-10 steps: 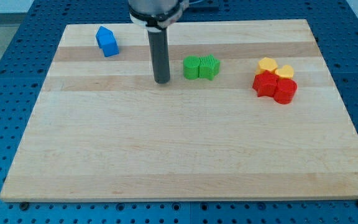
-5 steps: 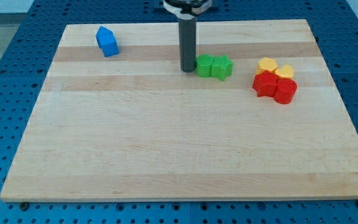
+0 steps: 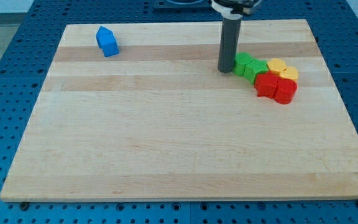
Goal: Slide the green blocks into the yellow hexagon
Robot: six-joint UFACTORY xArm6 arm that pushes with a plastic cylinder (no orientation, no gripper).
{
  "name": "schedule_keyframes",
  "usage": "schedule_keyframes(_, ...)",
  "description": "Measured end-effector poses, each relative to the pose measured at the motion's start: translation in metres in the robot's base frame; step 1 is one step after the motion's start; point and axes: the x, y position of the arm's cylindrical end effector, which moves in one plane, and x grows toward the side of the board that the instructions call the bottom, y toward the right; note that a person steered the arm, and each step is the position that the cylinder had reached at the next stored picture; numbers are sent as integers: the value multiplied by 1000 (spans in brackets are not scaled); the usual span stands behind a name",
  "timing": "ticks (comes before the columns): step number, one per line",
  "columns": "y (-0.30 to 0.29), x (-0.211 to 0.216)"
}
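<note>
Two green blocks (image 3: 250, 66) lie side by side near the view's upper right. The right one touches a yellow hexagonal block (image 3: 276, 65); a second yellow block (image 3: 288, 74) sits beside it. My tip (image 3: 226, 70) rests against the left side of the left green block. Two red blocks (image 3: 275, 88) sit just below the yellow ones, touching them.
Two blue blocks (image 3: 107, 42), touching each other, sit near the upper left of the wooden board (image 3: 166, 143). A blue perforated table surrounds the board.
My tip moved to the right, reached the green blocks and pushed them right until they met the yellow blocks. The yellow blocks shifted slightly.
</note>
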Motion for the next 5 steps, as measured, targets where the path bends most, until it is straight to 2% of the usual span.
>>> schedule_keyframes(2, 18, 3)
schedule_keyframes(3, -15, -18)
schedule_keyframes(4, -20, -33)
schedule_keyframes(5, -4, -27)
